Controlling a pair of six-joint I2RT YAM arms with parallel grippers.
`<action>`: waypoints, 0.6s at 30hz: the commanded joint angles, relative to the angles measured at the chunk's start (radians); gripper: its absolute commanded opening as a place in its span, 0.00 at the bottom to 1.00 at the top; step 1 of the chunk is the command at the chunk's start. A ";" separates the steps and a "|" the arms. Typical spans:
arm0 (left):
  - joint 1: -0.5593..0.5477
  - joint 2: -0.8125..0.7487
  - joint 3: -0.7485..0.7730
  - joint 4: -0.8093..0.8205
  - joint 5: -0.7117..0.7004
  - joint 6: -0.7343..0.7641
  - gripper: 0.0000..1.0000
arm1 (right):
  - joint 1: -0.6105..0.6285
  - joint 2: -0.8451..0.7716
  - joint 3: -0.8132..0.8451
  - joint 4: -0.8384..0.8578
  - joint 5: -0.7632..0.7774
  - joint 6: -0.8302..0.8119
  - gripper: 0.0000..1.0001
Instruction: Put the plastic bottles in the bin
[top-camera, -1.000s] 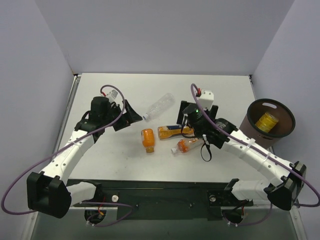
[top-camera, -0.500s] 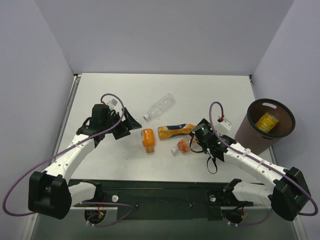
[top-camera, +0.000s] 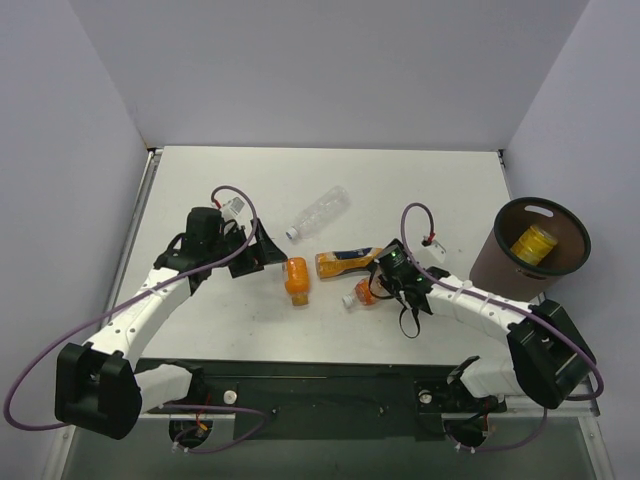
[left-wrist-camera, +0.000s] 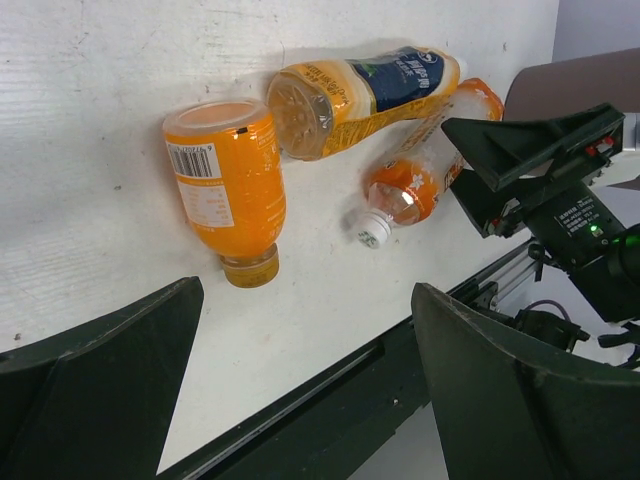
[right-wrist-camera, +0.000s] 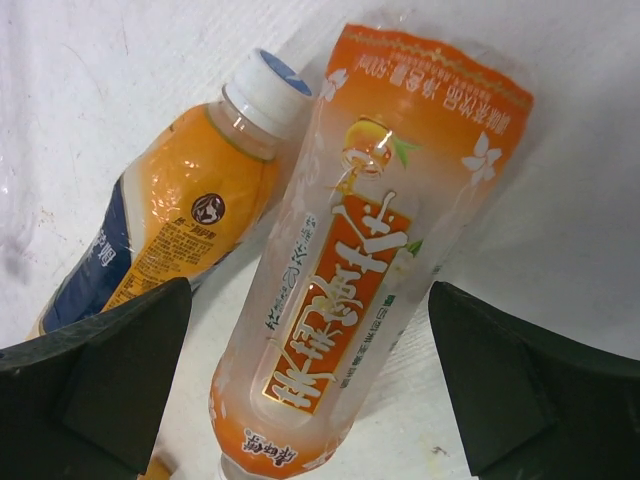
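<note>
Three bottles with orange wrappers lie mid-table: a short orange bottle (top-camera: 295, 279), a dark-labelled bottle (top-camera: 345, 262) and a small orange-labelled bottle (top-camera: 362, 292). A clear bottle (top-camera: 318, 212) lies farther back. A yellow bottle (top-camera: 532, 243) lies inside the brown bin (top-camera: 497, 262) at the right. My right gripper (top-camera: 378, 283) is open, with its jaws on either side of the orange-labelled bottle (right-wrist-camera: 370, 290), not touching it; the dark-labelled bottle (right-wrist-camera: 190, 220) lies beside it. My left gripper (top-camera: 268, 248) is open and empty, just left of the short orange bottle (left-wrist-camera: 225, 185).
A black rail (top-camera: 330, 385) runs along the table's near edge between the arm bases. White walls close in the left, back and right sides. The bin stands at the table's right edge. My right gripper also shows in the left wrist view (left-wrist-camera: 540, 170).
My right arm has drawn back from over the dark-labelled bottle and come down around the small orange-labelled bottle. My left gripper has shifted slightly right towards the short orange bottle.
</note>
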 joint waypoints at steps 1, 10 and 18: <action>-0.003 -0.018 0.022 -0.011 0.010 0.052 0.97 | -0.004 0.023 -0.060 0.124 -0.019 0.093 0.99; -0.003 -0.026 0.002 -0.016 0.034 0.058 0.97 | -0.007 0.014 -0.092 0.108 0.042 0.127 0.91; -0.001 -0.017 0.015 0.009 0.068 0.046 0.97 | -0.020 -0.043 -0.114 0.102 0.059 0.106 0.52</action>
